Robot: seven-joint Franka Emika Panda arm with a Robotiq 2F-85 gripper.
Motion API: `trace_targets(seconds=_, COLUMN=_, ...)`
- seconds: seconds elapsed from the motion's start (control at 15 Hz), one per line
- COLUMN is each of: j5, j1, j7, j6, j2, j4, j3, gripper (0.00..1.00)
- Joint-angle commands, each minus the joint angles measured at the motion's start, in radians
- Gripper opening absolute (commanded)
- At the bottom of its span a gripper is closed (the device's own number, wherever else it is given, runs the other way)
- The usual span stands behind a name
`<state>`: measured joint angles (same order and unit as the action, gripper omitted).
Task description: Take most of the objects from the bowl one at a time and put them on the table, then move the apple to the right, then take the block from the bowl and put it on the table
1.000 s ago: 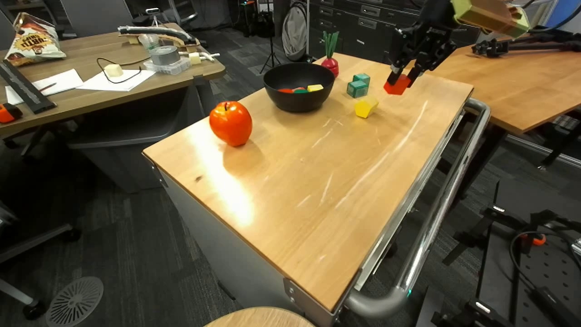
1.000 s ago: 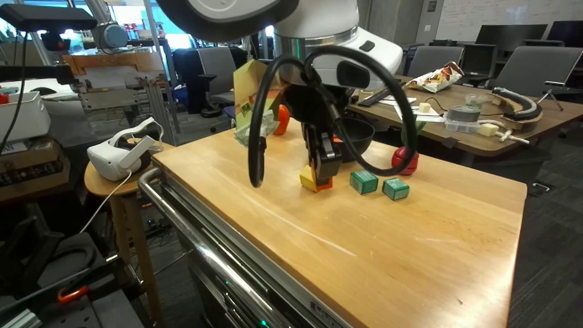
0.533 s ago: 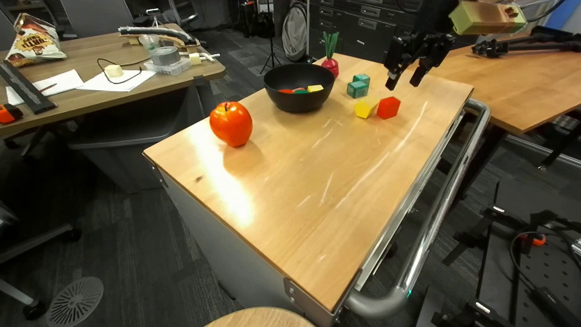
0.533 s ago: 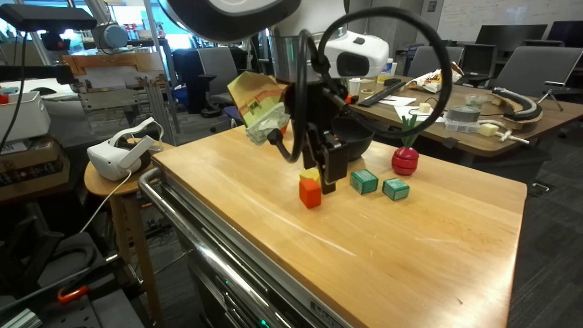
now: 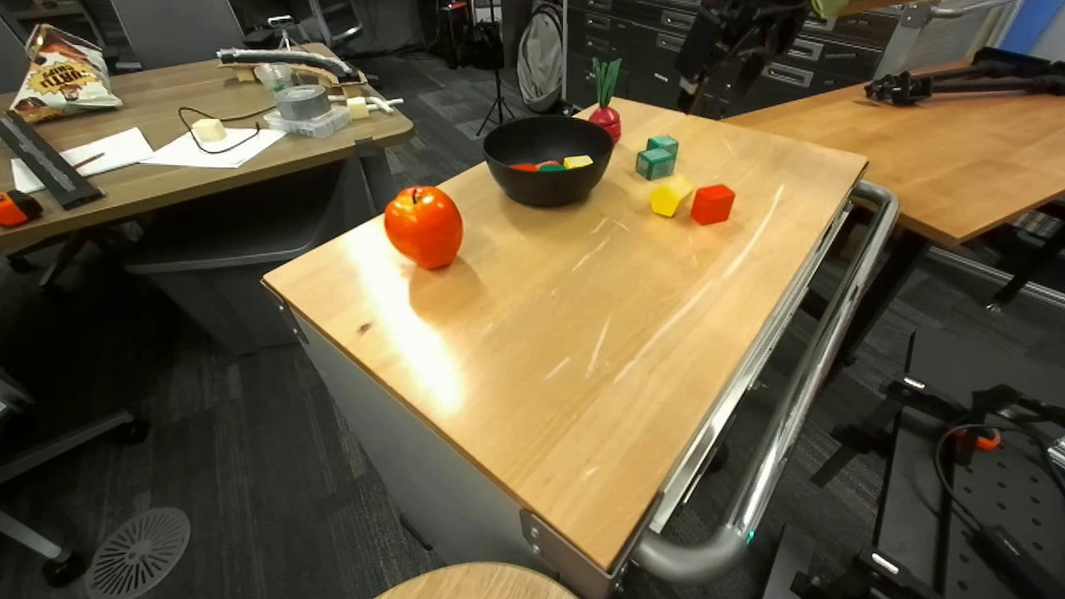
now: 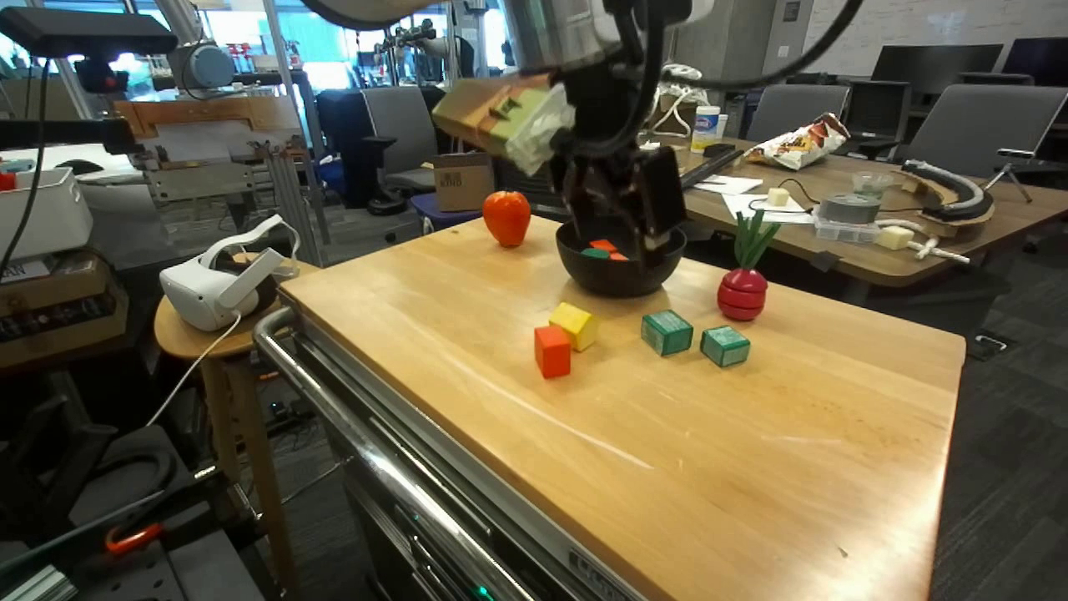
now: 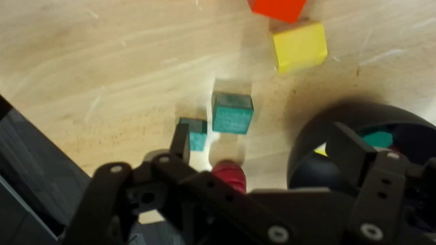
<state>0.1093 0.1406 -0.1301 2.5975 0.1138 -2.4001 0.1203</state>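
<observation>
My gripper (image 7: 265,143) is raised above the table (image 5: 566,399) with its jaws wide apart, holding nothing. In the wrist view one finger overlaps the black bowl (image 7: 306,136) and the other is near the smaller green block (image 7: 197,140). A red block (image 6: 552,351) and a yellow block (image 6: 574,325) lie close together on the tabletop, the two green blocks (image 6: 667,333) beside them. Inside the bowl, red, green and yellow pieces (image 5: 577,161) show. The shiny apple (image 5: 423,227) stands apart from the bowl, near the table's edge.
A red toy radish with green leaves (image 6: 742,294) stands beside the bowl and the green blocks. The metal rail (image 5: 799,399) runs along one table edge. A cluttered desk (image 5: 191,91) is close by, and a stool with a white headset (image 6: 221,288) adjoins the table.
The red block was let go and dropped onto the table beside the yellow one, shifting slightly. My gripper opened, rose and moved away from it towards the bowl side.
</observation>
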Motion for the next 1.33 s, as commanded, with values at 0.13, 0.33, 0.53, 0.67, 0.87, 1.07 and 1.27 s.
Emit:
trace_targets(seconds=0.13, j5=-0.144, j1=-0.096, j7=0.239, j6=-0.110, j2=-0.050, j4=0.235, j3=-0.036, gripper=1.00)
trace_targets(seconds=0.33, j5=-0.177, j1=-0.124, j7=0.221, j6=-0.217, j2=-0.202, j4=0.419, j3=-0.071, gripper=1.00)
trace_targets(seconds=0.53, j5=-0.148, j1=-0.123, j7=0.185, j6=-0.218, j2=-0.181, j4=0.380, j3=-0.086, gripper=1.00)
trace_targets(seconds=0.67, j5=-0.147, j1=-0.124, j7=0.180, j6=-0.218, j2=-0.235, j4=0.409, j3=-0.092, gripper=1.00)
trace_targets(seconds=0.87, j5=-0.121, j1=-0.123, j7=0.172, j6=-0.228, j2=-0.247, j4=0.420, j3=-0.088, gripper=1.00)
trace_targets(seconds=1.07, j5=-0.140, j1=-0.112, j7=0.200, j6=-0.291, j2=-0.304, j4=0.489, j3=-0.086, gripper=1.00)
trace_targets(seconds=1.27, j5=-0.135, j1=-0.097, j7=0.206, j6=-0.367, j2=-0.362, j4=0.571, j3=-0.079, gripper=1.00)
